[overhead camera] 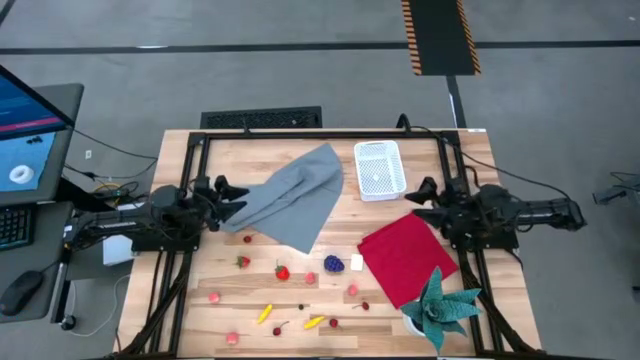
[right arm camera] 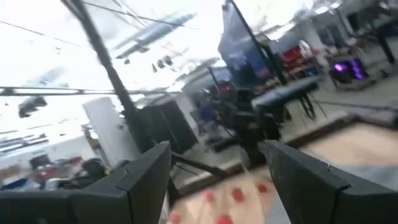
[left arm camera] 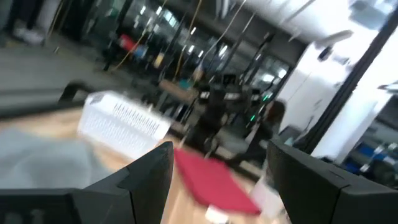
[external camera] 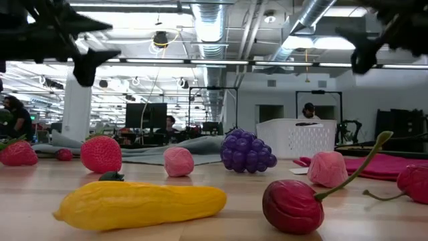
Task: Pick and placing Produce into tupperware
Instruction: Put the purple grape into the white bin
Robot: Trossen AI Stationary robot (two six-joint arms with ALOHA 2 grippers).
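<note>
The white tupperware [overhead camera: 379,169] sits empty at the far edge of the table [overhead camera: 200,310], and everything else can be placed from it. Just beside it on the left lies a crumpled grey cloth [overhead camera: 295,200]; nearer the front and slightly right of the tub a red cloth [overhead camera: 405,257] is spread flat, with a teal paper plant [overhead camera: 441,306] in a white pot at that cloth's front corner. The produce is scattered well apart from the tupperware, across the front half of the table — the purple grape bunch [overhead camera: 334,264] with a small white cube [overhead camera: 356,263] just beside it, a red strawberry [overhead camera: 282,271], two yellow pieces [overhead camera: 314,322], pink berries and cherries around them. In the low view a yellow piece [external camera: 140,203] and a cherry [external camera: 293,205] lie closest, the grapes [external camera: 247,151] farther back, the tub [external camera: 296,138] behind them. The left gripper [overhead camera: 238,203] hangs over the grey cloth, left of the tupperware, its fingers [left arm camera: 146,180] spread apart and holding nothing. The right gripper [overhead camera: 425,200] hovers to the right of the tub, above the red cloth's far corner — fingers [right arm camera: 146,177] likewise parted and empty.
</note>
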